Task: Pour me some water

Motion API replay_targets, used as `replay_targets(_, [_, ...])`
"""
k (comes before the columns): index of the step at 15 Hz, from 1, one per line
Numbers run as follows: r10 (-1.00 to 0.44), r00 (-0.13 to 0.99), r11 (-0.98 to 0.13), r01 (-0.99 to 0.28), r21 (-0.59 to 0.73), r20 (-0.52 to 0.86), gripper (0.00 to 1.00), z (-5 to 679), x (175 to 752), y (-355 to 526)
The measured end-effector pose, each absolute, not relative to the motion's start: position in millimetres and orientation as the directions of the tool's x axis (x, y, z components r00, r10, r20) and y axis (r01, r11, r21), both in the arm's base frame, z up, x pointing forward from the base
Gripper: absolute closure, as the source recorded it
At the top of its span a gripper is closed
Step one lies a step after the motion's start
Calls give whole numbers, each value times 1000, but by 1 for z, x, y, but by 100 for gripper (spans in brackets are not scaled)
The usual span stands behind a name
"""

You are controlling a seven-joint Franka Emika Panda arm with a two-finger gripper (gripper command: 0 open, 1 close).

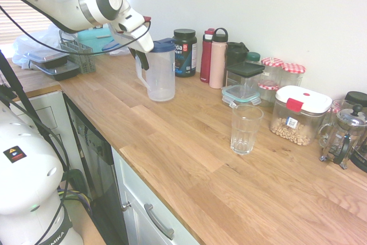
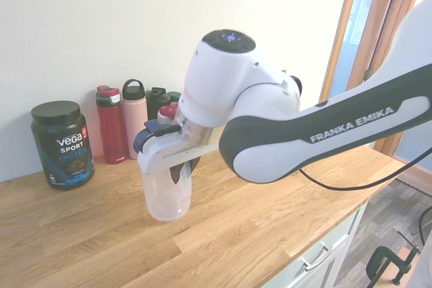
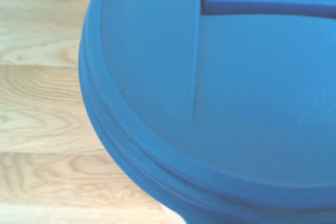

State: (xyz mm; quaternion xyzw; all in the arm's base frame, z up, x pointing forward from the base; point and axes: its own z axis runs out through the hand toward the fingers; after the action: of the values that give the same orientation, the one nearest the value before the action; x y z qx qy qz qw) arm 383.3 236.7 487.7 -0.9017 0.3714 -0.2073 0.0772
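The jaws are seen clenched on the handle of the pitcher [image 1: 161, 72], with the gripper [image 1: 141, 55] angled steeply downward at the pitcher's near side. The pitcher is a clear plastic jug closed by a blue lid [image 3: 226, 93], and it is seen upright at the back part of the wooden desk [image 1: 189, 153]; whether its base touches the wood or is just clear of it cannot be told. In the wrist view the lid fills most of the picture, with desk planks beside it.

An empty ribbed drinking glass [image 1: 246, 128] is placed upright on the desk, well apart from the pitcher and nearer the desk's front edge.

Just beside the pitcher, against the wall, a black protein tub [image 1: 185, 52] is stood, followed by a dark red bottle [image 1: 206, 55] and a pink bottle [image 1: 217, 58] with a black loop cap. A dark bottle [image 1: 235, 53] is partly hidden behind these. Further along, a clear square container with a black lid [image 1: 243, 80] is stacked on a flat teal-rimmed box [image 1: 241, 96]. Small jars with red checked lids [image 1: 284, 72] are lined up by the wall, and a large clear canister with a white lid [image 1: 300, 114] holding pale contents is set in front of them. A glass coffee press [image 1: 344, 136] is seen near the far end.

At the other end of the desk, dark trays [image 1: 54, 64] and a wire basket [image 1: 78, 53] are gathered by the window.
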Motion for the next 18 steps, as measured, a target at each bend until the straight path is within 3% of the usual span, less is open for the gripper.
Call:
replay_targets(10, [-516,825,-856,-488,-171,230,100,580,265,18])
replay_targets(18, [-360,914,-922,-319,-218,185,100,558,228,-213])
